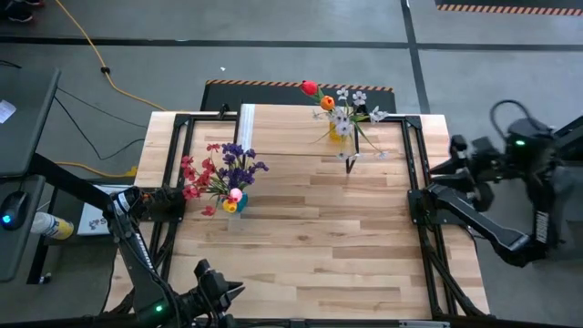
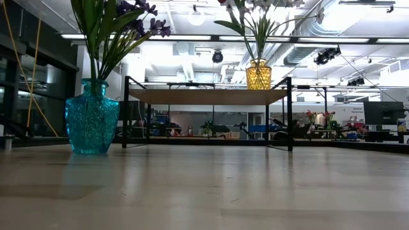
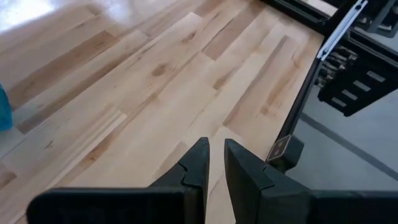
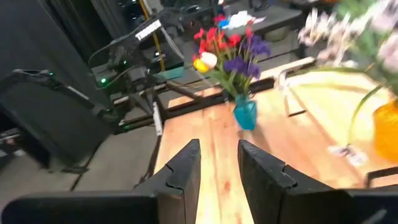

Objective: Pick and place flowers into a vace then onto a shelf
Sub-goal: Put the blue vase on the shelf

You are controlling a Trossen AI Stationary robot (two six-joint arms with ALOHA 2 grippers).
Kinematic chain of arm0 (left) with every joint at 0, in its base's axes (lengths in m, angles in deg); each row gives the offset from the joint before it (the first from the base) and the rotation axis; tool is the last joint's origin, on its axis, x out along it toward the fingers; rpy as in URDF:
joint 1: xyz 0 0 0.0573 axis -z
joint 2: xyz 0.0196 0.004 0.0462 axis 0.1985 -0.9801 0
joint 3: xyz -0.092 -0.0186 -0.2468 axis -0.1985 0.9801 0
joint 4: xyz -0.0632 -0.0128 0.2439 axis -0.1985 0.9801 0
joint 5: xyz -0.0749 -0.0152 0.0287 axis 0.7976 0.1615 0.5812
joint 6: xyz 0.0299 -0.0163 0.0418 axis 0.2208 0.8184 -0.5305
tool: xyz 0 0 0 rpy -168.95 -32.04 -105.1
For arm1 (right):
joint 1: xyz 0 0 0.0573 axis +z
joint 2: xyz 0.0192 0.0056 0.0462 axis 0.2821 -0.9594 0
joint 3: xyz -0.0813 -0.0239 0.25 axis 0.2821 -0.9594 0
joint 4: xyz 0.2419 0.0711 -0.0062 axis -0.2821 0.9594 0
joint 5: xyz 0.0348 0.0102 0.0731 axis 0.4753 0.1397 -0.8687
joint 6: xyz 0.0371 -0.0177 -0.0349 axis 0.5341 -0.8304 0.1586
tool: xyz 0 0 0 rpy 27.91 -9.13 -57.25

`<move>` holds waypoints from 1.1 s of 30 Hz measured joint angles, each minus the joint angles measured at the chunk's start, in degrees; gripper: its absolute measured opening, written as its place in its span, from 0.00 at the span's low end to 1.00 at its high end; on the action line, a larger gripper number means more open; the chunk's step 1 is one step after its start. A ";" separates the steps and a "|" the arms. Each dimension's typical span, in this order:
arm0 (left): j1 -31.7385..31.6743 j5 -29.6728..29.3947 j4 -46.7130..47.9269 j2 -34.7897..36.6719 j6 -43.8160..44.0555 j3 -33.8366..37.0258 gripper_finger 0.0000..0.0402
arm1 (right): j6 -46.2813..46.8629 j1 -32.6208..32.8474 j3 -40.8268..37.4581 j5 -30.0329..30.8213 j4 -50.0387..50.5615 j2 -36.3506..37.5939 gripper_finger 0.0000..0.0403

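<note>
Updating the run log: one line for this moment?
yellow vase: on shelf | blue vase: on table | left gripper, right gripper: empty, at edges

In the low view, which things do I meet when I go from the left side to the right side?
Blue vase with purple flowers → left black leg of the shelf → amber vase standing on the shelf → right black leg of the shelf.
</note>
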 joint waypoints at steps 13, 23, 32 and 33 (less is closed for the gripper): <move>-0.11 -13.08 -2.04 0.00 0.14 0.00 0.21 | 8.11 -7.14 -20.98 -14.41 -17.59 12.13 0.25; -6.58 -14.27 -8.97 0.02 -0.62 0.00 0.21 | 22.37 -16.84 -24.64 -13.22 -31.77 24.75 0.25; -10.31 -12.30 -9.99 -0.07 -1.92 0.00 0.21 | 26.17 -23.50 -24.60 -10.02 -36.19 27.16 0.25; -9.87 -11.80 -9.97 -0.07 -1.91 0.00 0.21 | 25.26 -23.68 -24.60 -10.44 -35.95 27.16 0.25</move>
